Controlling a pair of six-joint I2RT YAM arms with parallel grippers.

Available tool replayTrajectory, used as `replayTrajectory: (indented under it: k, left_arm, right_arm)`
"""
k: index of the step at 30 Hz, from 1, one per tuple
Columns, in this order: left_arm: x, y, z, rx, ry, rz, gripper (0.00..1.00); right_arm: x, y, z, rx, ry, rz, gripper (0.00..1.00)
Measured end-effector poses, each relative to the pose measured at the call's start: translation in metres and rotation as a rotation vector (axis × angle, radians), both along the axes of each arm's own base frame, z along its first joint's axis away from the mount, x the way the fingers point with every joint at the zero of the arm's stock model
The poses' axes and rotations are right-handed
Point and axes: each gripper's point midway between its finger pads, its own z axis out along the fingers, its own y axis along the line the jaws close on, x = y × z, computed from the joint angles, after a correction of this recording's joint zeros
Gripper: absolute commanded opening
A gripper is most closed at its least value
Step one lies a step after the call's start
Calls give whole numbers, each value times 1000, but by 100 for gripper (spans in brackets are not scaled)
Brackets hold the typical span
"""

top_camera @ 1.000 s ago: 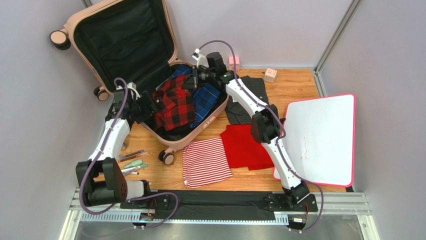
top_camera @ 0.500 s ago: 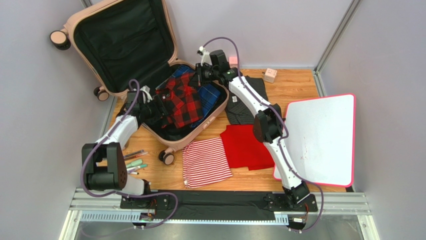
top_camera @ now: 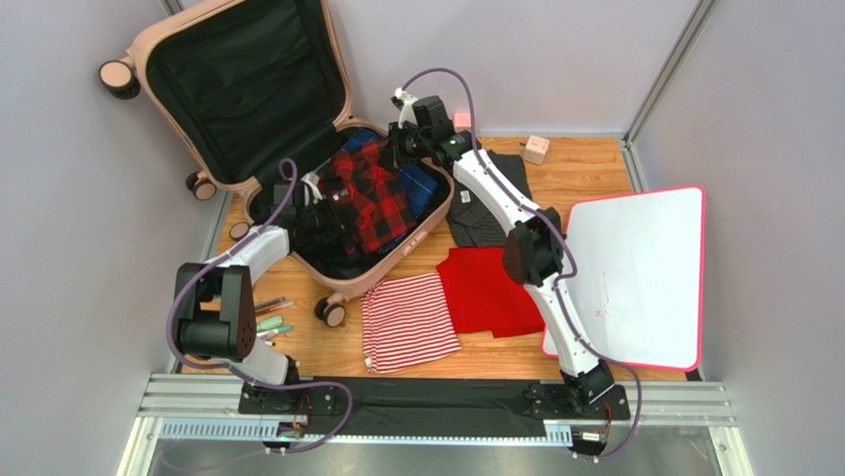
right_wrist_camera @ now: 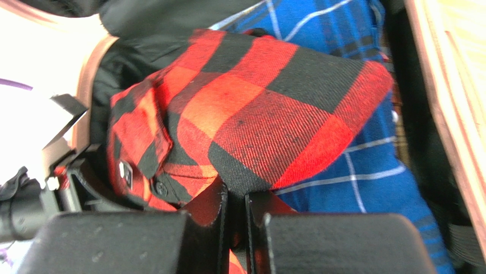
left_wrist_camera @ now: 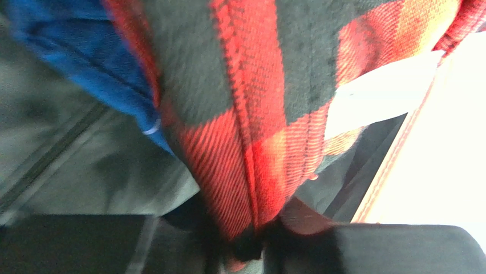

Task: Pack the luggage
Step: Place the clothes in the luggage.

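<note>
The pale pink luggage (top_camera: pixel 392 260) lies open at the back left, its black-lined lid leaning on the wall. Inside, a red-and-black plaid shirt (top_camera: pixel 372 198) lies bunched on a blue plaid shirt (top_camera: pixel 423 188). My left gripper (top_camera: pixel 319 216) is inside the case at the shirt's left edge. In the left wrist view the red plaid shirt (left_wrist_camera: pixel 239 114) runs down into the pinched left gripper (left_wrist_camera: pixel 256 242). My right gripper (top_camera: pixel 399 154) holds the shirt's far edge. In the right wrist view the red plaid shirt (right_wrist_camera: pixel 256 103) is nipped in the nearly closed right gripper (right_wrist_camera: pixel 237 197), above the blue shirt (right_wrist_camera: pixel 371 165).
On the wooden floor lie a red-and-white striped garment (top_camera: pixel 409 319), a plain red garment (top_camera: pixel 486 290) and a dark garment (top_camera: pixel 493 193). A white board with a pink rim (top_camera: pixel 640 278) sits at the right. Pens (top_camera: pixel 263 322) lie front left; two small boxes (top_camera: pixel 537 149) stand by the back wall.
My left gripper moved right into the case and closed on the red plaid shirt's left edge. The shirt has shifted right. My right gripper shifted slightly right.
</note>
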Motion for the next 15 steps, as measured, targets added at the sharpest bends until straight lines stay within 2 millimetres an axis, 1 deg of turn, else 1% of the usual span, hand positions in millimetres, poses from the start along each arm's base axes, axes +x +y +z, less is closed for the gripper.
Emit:
replayTrajectory:
  k: [1,4,11,15]
  left_arm:
    - [0,-4,-1,-3,4,-7,20]
    - [0,-14,-3,-11,7,-23,15]
    - [4,-26,0,-37,9,-26,15]
    - [9,-39,3,-55,11,-36,15]
  right_arm:
    - [1,-1,-1,-10,-4,-11,7]
    - [5,-3,-4,-36,-17,-40,8]
    - [13,-7,-5,-64,-44,-90,6]
    - [19,-9,-4,-78,-74,-125,5]
